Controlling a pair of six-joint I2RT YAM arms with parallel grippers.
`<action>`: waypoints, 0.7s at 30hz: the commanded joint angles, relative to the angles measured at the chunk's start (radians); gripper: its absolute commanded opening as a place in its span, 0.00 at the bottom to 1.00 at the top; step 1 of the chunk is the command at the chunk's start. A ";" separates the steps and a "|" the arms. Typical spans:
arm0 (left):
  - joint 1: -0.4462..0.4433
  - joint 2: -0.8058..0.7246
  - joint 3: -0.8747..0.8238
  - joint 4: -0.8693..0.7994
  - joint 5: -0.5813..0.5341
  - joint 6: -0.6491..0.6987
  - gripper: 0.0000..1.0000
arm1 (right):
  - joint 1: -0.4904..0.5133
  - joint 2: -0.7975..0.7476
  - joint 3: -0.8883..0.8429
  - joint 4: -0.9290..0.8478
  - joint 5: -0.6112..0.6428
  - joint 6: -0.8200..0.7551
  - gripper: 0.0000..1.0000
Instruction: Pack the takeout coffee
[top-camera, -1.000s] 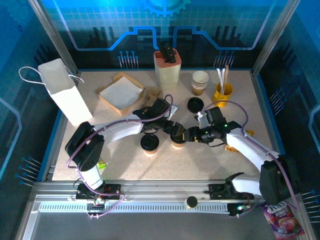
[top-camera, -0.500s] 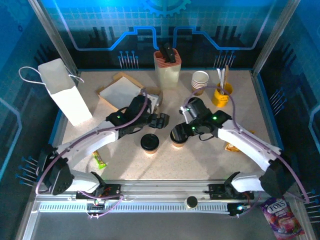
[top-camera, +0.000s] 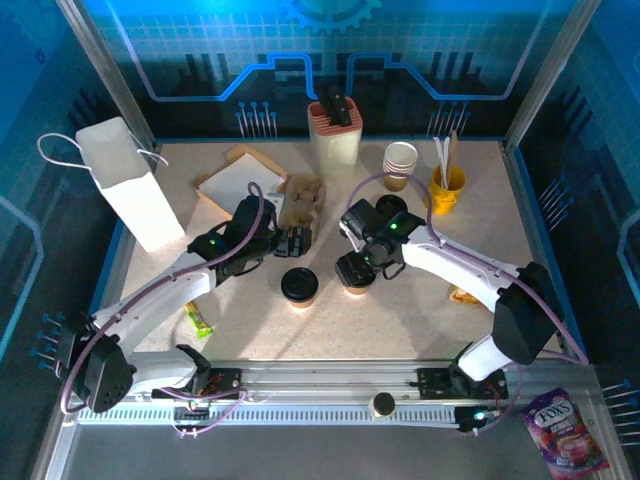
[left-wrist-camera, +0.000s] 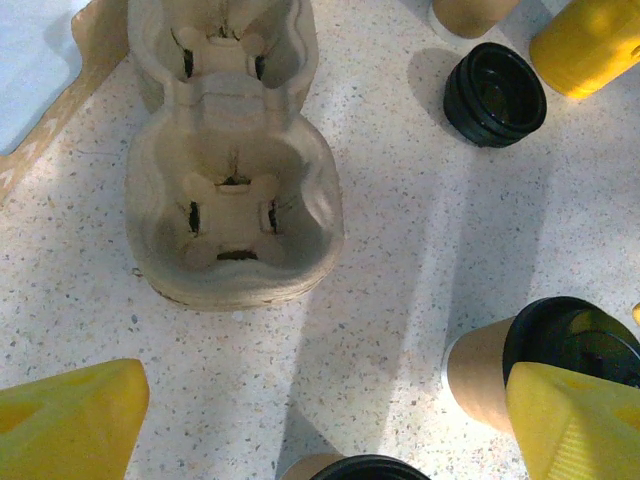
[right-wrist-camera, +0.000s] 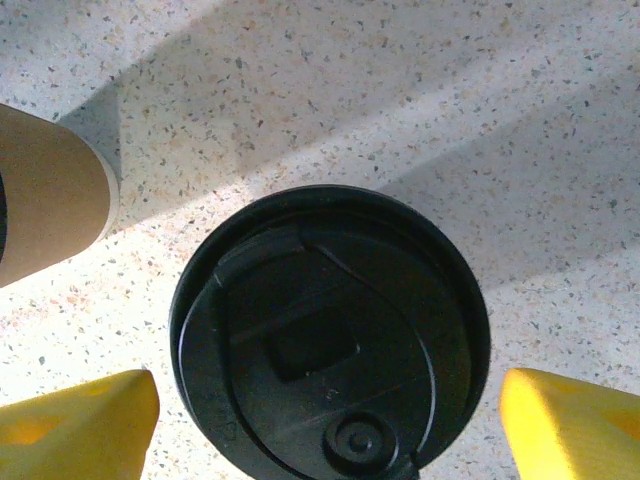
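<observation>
My right gripper (right-wrist-camera: 325, 425) hangs straight over a small tan paper cup with a round black plastic lid (right-wrist-camera: 330, 340), near the middle of the speckled table (top-camera: 400, 320). My yellow fingers (right-wrist-camera: 75, 420) are spread apart, one on either side of the lid, and I see bare table between each and the rim. Just left of it stands a second tan lidded cup (top-camera: 299, 286), close but not touching. My left gripper (top-camera: 293, 240) hovers a little farther back, fingers wide apart around nothing. Below it lies the beige moulded pulp cup carrier (left-wrist-camera: 235, 215), flat on the table, pockets facing up. A stack of loose black plastic lids (left-wrist-camera: 495, 93) sits farther right.
</observation>
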 joint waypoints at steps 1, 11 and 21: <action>0.007 -0.014 -0.013 0.014 0.009 -0.018 0.93 | 0.017 0.018 0.036 -0.029 0.005 -0.013 0.88; 0.007 -0.010 -0.024 0.030 0.015 -0.019 0.92 | 0.020 0.059 0.052 -0.036 0.015 -0.016 0.81; 0.007 -0.007 -0.040 0.055 0.022 -0.017 0.92 | 0.023 0.070 0.036 -0.048 0.057 -0.013 0.78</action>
